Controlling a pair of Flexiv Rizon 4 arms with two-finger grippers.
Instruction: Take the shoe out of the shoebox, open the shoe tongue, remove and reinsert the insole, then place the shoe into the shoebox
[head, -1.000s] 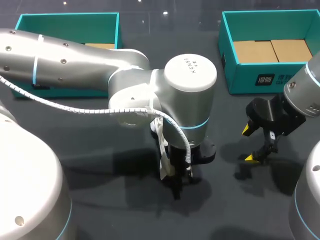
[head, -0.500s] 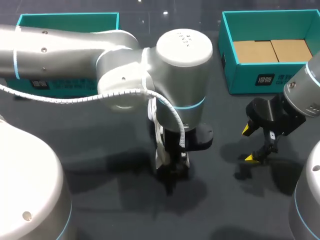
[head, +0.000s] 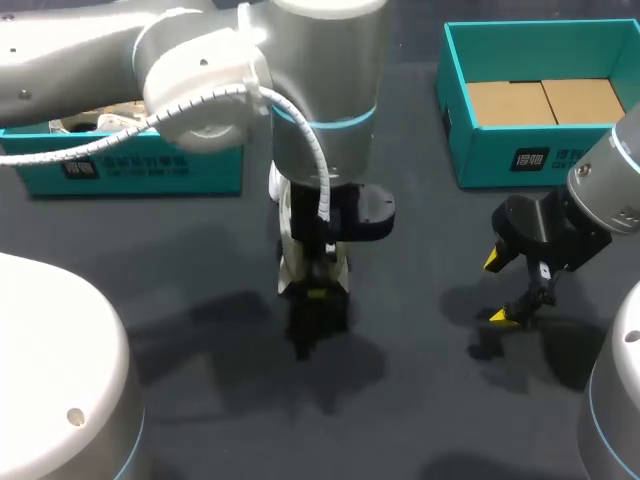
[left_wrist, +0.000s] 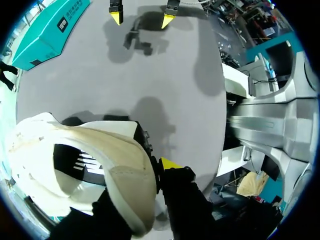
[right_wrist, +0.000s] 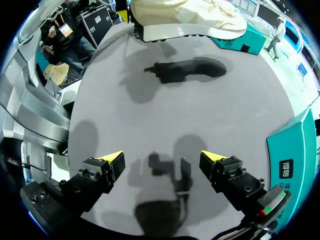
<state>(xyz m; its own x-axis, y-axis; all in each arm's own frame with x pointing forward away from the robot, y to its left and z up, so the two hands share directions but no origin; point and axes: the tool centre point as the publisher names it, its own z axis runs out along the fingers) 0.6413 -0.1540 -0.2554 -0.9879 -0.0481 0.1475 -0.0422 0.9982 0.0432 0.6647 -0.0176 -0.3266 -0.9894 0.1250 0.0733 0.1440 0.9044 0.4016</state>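
Two fingers of my left gripper (head: 314, 298) clamp the heel rim of the white shoe (left_wrist: 112, 167), holding it up above the dark table (head: 420, 420). My right gripper (right_wrist: 162, 161) hovers near it, low over the table, its fingers wide apart. Farther back stand two teal boxes, the left box (head: 150, 172) and the right box (head: 500, 160), with the shoe outside both.

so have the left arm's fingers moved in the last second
yes, the left fingers with the white shoe went leftward and farther up the table, nearer the left shoebox
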